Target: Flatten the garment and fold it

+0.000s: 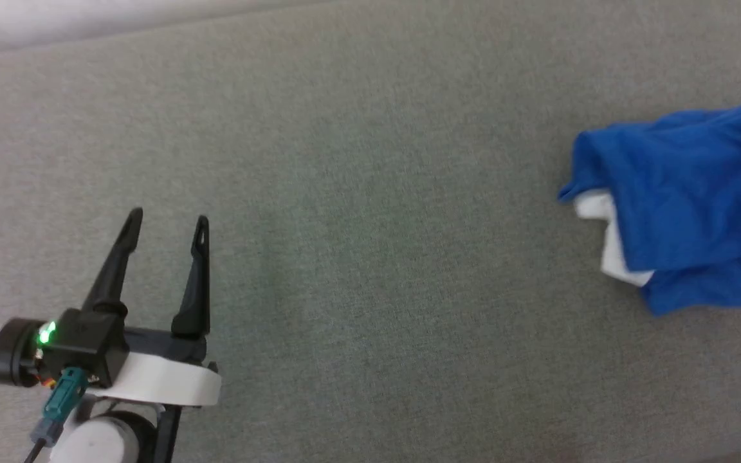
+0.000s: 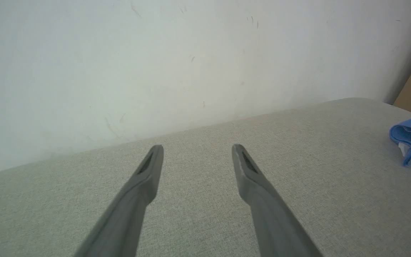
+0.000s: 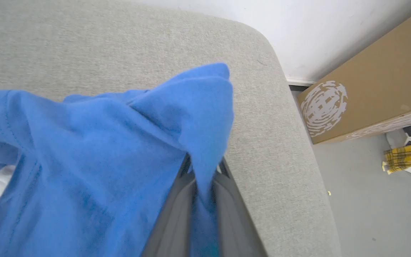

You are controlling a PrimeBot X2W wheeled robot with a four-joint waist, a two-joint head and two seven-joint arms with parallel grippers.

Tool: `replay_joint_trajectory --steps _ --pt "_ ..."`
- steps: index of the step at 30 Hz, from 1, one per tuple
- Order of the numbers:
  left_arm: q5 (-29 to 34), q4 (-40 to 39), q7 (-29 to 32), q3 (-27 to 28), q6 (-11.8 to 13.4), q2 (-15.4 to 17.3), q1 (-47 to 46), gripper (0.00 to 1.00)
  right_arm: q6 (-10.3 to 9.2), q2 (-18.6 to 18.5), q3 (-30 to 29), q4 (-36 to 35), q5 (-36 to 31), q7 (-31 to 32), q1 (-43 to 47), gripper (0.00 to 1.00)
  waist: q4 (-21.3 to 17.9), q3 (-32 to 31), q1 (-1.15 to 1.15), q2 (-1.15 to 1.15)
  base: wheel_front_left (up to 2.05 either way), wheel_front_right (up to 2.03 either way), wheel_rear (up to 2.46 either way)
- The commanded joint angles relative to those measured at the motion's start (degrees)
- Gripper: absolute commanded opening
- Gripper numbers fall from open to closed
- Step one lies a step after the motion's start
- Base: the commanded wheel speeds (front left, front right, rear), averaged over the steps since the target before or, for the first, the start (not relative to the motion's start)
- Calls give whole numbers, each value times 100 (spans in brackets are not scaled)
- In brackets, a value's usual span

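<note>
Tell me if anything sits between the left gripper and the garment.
Nothing visible does: bare grey surface lies between the open left gripper and the garment at the right. The right gripper is shut on its blue cloth.

Left gripper [image 1: 168, 217] at lower left, white forearm behind it, fingers spread wide, nothing between them. Right gripper [image 3: 205, 170] fingers nearly together, pinching garment [image 3: 84, 142] fold.

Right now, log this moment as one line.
left pincer: open, empty | right pincer: shut on blue jersey | blue jersey: crumpled on grey fabric surface
</note>
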Motion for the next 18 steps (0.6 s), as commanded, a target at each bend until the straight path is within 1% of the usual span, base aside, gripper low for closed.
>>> replay_joint_trajectory --steps 1,6,13,18 --pt "67 -40 11 23 -8 43 -104 100 -5 -53 -33 25 -53 -45 -105 0 -135 385 -1 0 0 0 0" --pt "206 -185 118 16 -66 194 -362 100 -5 -381 -197 335 -373 -228 -391 0 -118 739 -1 0 0 0 0" --pt "314 -261 124 2 -72 247 -571 100 -5 -742 -422 794 -792 -582 -701 0 -49 1057 -1 0 0 0 0" --pt "350 -243 81 -17 -85 268 -629 100 -5 -703 -459 1086 -916 -861 -864 0 -10 1189 -1 0 0 0 0"
